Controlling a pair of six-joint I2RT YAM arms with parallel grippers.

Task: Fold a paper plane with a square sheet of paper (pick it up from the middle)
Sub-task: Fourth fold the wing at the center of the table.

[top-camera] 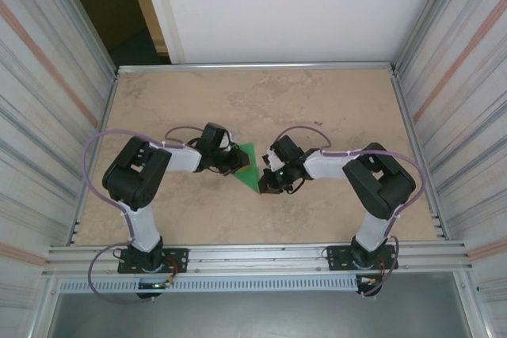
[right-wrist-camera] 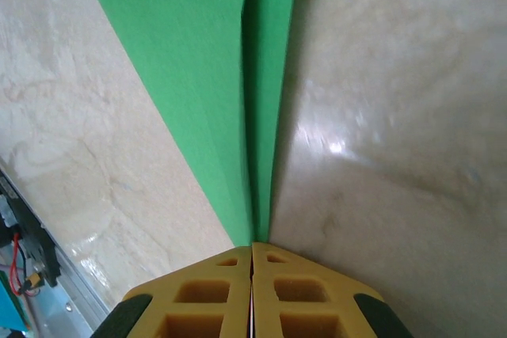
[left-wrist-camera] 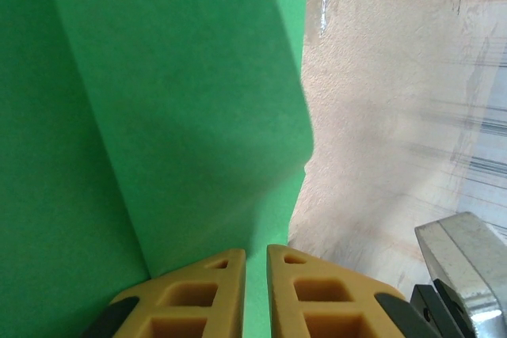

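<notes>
Top view: green paper (top-camera: 249, 165) is at mid table (top-camera: 317, 100), between the two arms. It reads as a small triangle, wide end toward the far side, point toward the near edge. Part of it is hidden by the grippers.

Left gripper (top-camera: 234, 162) is on the paper's left edge and right gripper (top-camera: 266, 183) is at its near point. Both arms are bent in toward the centre, elbows out. Grippers are close to each other but apart.

Left wrist cam: left gripper (left-wrist-camera: 256, 294) has its jaws narrow, with a thin slot between the yellow fingers (left-wrist-camera: 194, 294). Green shows inside the slot, so it's over the paper (left-wrist-camera: 174, 116), not pinching it. The sheet rises from the fingers and covers the left half of the view. One crease runs diag. from top left down to the fingertips, and a folded flap has its edge on the right. Tan table (left-wrist-camera: 396, 116) is on the right. Grey metal part (left-wrist-camera: 463, 255) is at the btm right corner, can't tell what it is.

Right wrist cam: right gripper (right-wrist-camera: 252, 298) has its jaws pressed together, no gap seen. The paper (right-wrist-camera: 198, 77) narrows to a point that runs straight into the seam between the fingertips, so it's clamped on the tip. Two layers are visible w/ a dark crease line down the middle: wider flap on the left, slim strip on the right. Paper looks lifted a bit off the table (right-wrist-camera: 396, 116), w/ shadow on its right side. Metal rail (right-wrist-camera: 47, 290) w/ a red wire is at the btm left.
</notes>
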